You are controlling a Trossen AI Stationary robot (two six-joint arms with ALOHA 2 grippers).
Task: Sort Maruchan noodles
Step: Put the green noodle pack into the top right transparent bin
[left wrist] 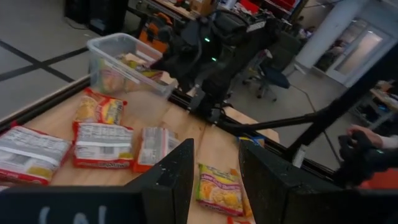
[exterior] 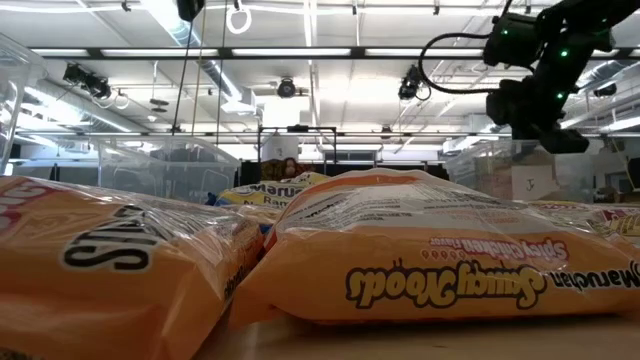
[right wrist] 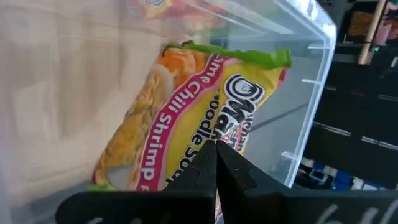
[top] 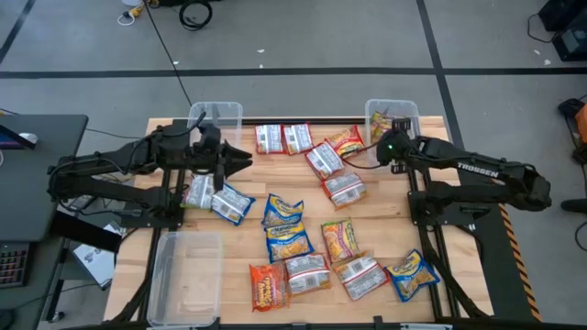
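Several Maruchan noodle packets lie flat on the wooden table, in orange, blue-and-yellow and silver-backed kinds. A yellow Lime Chili Shrimp packet is inside the clear bin at the far right. My right gripper is shut at that packet's near end, over the bin's near wall. My left gripper hovers open with nothing between its fingers above the table's left side, pointing toward the right. My right gripper has the Lime Chili Shrimp packet by its near end, pinched between the two shut fingers. The fingers slant down into the bin. The packet reaches away from the fingertips, tilted along the bin's inside; whether its far end rests on the floor is hidden.
A second clear bin stands at the far left and a third at the near left. Two packets lie under my left arm. Close to the low camera lie two orange packets.
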